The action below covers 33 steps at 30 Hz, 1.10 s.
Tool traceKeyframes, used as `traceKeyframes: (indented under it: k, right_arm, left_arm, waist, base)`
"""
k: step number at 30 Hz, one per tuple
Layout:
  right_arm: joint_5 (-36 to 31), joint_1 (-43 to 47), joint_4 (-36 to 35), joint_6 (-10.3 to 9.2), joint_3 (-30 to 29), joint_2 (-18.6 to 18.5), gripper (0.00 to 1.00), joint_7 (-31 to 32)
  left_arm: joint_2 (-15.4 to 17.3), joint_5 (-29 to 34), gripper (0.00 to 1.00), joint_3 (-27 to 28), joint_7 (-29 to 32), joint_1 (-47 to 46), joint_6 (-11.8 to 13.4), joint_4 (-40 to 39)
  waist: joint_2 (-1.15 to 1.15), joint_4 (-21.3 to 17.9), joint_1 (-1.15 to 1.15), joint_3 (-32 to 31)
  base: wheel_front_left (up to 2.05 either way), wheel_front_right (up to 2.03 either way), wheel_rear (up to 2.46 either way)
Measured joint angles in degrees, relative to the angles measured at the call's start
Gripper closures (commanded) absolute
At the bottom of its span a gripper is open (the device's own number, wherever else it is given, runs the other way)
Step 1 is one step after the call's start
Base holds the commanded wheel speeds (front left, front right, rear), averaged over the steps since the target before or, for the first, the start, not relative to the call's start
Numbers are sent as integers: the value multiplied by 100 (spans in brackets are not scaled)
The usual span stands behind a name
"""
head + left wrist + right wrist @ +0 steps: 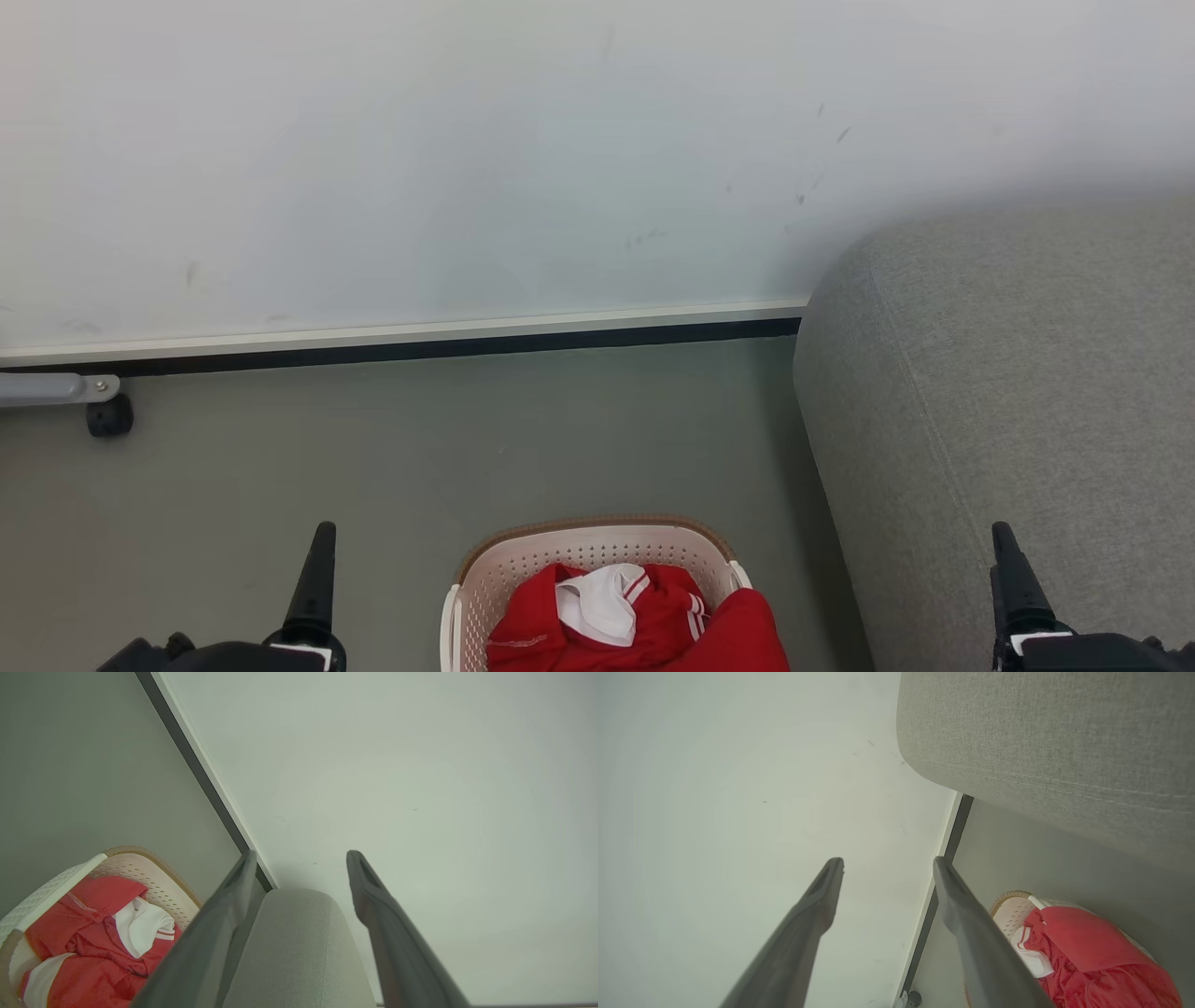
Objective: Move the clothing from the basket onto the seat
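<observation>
The cream basket (597,546) with a brown rim stands on the floor at the bottom centre of the head view. Inside it lies the red clothing (653,625), with white lining and white stripes showing. To the right rises the grey seat (1027,392), its rounded side close to the basket. My left gripper (301,858) is open and holds nothing; it hangs left of the basket (154,882). On the other side my right gripper (887,865) is open and holds nothing, over the seat (1041,742), with the clothing (1087,952) below and beside it.
A white wall with a dark baseboard (420,347) runs behind the basket. At the far left a grey metal leg ends in a black caster (109,417). Grey floor (420,448) lies between the basket and the wall.
</observation>
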Motion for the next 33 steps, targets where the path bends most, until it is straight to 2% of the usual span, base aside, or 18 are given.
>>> traceKeyframes:
  k: [5, 20, 33]
  right_arm:
    - [-364, 0, -49, -41, 109, -1, 0, -54]
    - [-1901, -2, -220, -260, 612, -94, 0, -376]
    - [-3070, -11, -226, -367, 1027, -240, 0, -654]
  left_arm:
    - [5, 308, 0, -78, -51, -4, 48, -36]
    - [186, 1962, 0, -505, -371, -30, 300, -196]
    - [302, 3164, 0, -721, -651, -29, 502, -250]
  waist:
    - [0, -3, 0, -2]
    - [0, -19, 0, -16]
    - [0, -36, 0, -33]
  base:
    - [0, 0, 0]
    - [0, 0, 0]
    - [0, 0, 0]
